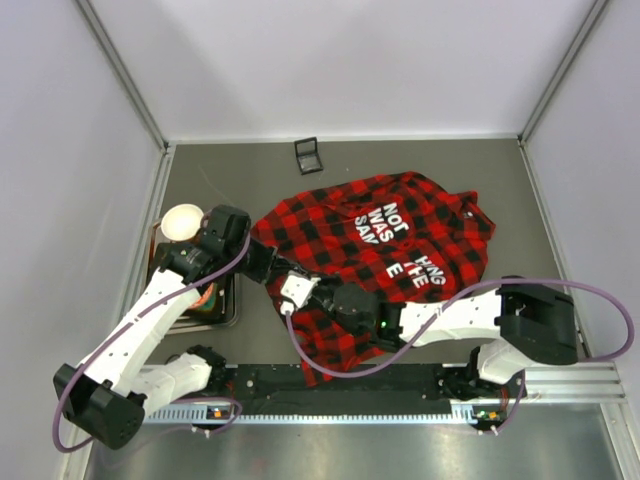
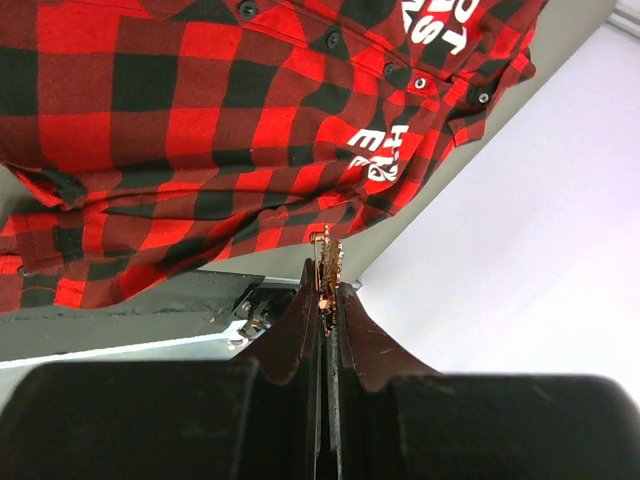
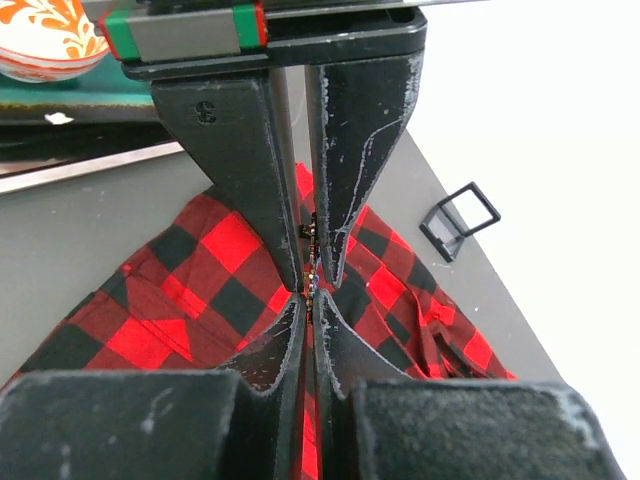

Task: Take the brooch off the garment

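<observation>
The garment (image 1: pixel 400 240), a red-and-black plaid shirt with white lettering, lies spread on the grey table; it also shows in the left wrist view (image 2: pixel 200 120) and the right wrist view (image 3: pixel 200 290). My left gripper (image 1: pixel 292 266) and right gripper (image 1: pixel 322 296) meet tip to tip over its near left part. The brooch (image 2: pixel 326 255) shows edge-on, small and gold-toned, pinched in my shut left gripper (image 2: pixel 326 285). In the right wrist view the brooch (image 3: pixel 312 250) sits between the left gripper's fingers (image 3: pixel 260 180), and my right gripper (image 3: pixel 311 298) is shut on its lower end. It is too small to see from above.
A small black square box (image 1: pixel 309 155) stands at the back of the table, also in the right wrist view (image 3: pixel 460 220). A dark tray (image 1: pixel 228 305) with a white bowl (image 1: pixel 182 222) sits at the left. The arms' mounting rail (image 1: pixel 350 385) runs along the near edge.
</observation>
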{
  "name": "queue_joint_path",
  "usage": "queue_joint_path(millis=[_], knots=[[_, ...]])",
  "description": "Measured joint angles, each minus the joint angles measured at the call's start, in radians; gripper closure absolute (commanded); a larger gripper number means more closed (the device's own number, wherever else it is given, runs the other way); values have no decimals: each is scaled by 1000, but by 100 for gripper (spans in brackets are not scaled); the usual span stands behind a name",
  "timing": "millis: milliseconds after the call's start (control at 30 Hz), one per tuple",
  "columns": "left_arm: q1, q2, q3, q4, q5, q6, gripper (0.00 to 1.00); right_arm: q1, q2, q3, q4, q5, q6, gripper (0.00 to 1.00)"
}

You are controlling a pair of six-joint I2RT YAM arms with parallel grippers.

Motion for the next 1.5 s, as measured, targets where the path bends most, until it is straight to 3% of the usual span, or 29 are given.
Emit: queue_joint_path(millis=[300, 567, 667, 933, 1100, 1133, 1167, 1300, 1500], knots=[[-1, -2, 0, 39, 2, 189, 100, -8, -8, -1, -8, -12, 56, 100], [-6, -84, -6, 96, -9, 348, 49, -46, -61, -2, -24, -79, 146, 100], [-7, -144, -6, 127, -22, 402, 36, -61, -75, -10, -36, -91, 171, 100], [-7, -195, 29, 146, -97, 592, 28, -120, -121, -42, -131, -199, 301, 100], [-7, -228, 29, 158, -152, 728, 26, -215, -150, -40, -224, -385, 496, 100], [-7, -230, 30, 160, -157, 752, 16, -235, -155, -40, -238, -427, 539, 100], [-7, -229, 32, 161, -159, 774, 13, -257, -159, -40, -248, -476, 573, 100], [-5, -209, 48, 155, -173, 835, 11, -380, -179, -38, -288, -746, 742, 100], [8, -162, 58, 176, -19, 900, 3, -513, -221, -34, -339, -1101, 916, 100]])
